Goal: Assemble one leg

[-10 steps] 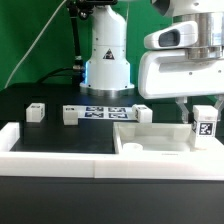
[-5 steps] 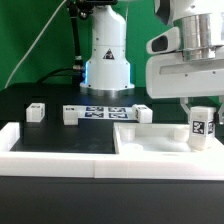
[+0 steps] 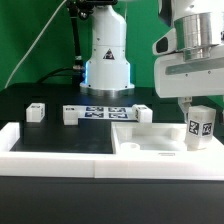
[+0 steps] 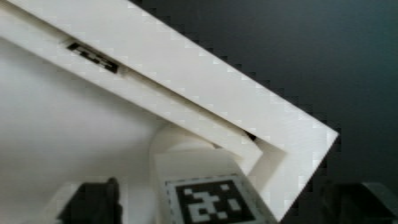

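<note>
Leg (image 3: 203,128): a small white block, taller than wide, at the exterior view's right. From where I stand it leans a little off upright.
Tag: a black-and-white square on the face of the block turned toward the exterior camera.
Where it stands: its lower end is inside the large white tray-like part (image 3: 150,141), close behind the front rim. I cannot tell whether it rests on the floor of that part.
Wrist view: the far end of the block lies beside an inner corner of the tray-like part, where two raised rims meet. The black table (image 4: 311,50) is beyond them.
Gripper (image 3: 202,108): it hangs directly above the block, with its white body filling the upper right of the exterior view.
Fingers (image 4: 93,203): two dark shapes, one either side of the block's upper part. A strip of space shows between each and the block, so the jaws look parted and are not clamping it.
Marker board (image 3: 107,112): it lies flat on the table in front of the arm's white base (image 3: 108,62).
Other parts: three small white blocks (image 3: 36,112) sit near the board, well apart from the tray-like part's inside.
Front: a low white wall (image 3: 55,143) runs across the table, with black table top still in front of it.
</note>
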`<state>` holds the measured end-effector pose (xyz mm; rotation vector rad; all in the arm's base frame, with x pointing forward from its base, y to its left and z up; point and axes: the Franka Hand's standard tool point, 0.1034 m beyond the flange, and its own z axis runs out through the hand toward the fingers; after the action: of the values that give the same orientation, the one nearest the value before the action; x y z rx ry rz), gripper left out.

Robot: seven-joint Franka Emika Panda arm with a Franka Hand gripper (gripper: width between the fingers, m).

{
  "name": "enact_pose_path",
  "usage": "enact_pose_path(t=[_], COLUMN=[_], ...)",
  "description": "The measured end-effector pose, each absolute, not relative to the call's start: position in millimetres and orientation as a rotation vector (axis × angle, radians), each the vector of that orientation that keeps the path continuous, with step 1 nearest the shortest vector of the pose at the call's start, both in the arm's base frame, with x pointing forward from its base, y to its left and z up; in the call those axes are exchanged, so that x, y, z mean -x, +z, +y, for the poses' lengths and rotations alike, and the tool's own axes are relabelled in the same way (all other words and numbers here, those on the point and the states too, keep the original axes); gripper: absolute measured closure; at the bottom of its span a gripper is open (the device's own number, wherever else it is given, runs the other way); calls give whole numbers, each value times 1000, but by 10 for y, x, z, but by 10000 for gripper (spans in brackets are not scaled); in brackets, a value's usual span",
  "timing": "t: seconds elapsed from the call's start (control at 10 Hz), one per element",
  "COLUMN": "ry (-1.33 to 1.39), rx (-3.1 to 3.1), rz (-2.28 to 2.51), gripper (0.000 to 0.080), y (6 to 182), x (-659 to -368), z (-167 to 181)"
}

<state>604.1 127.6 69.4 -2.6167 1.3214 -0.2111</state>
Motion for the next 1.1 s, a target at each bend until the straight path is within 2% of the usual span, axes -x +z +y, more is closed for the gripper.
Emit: enact_pose_path(t=[0.1, 0.4, 1.1], ry=[-219, -165, -2], rx=[2679, 2889, 3138], rz=[1211, 804, -291], gripper=[178, 151, 150], y=[698, 702, 728], x=[-6055, -6034, -6032], z=[1223, 1220, 1257])
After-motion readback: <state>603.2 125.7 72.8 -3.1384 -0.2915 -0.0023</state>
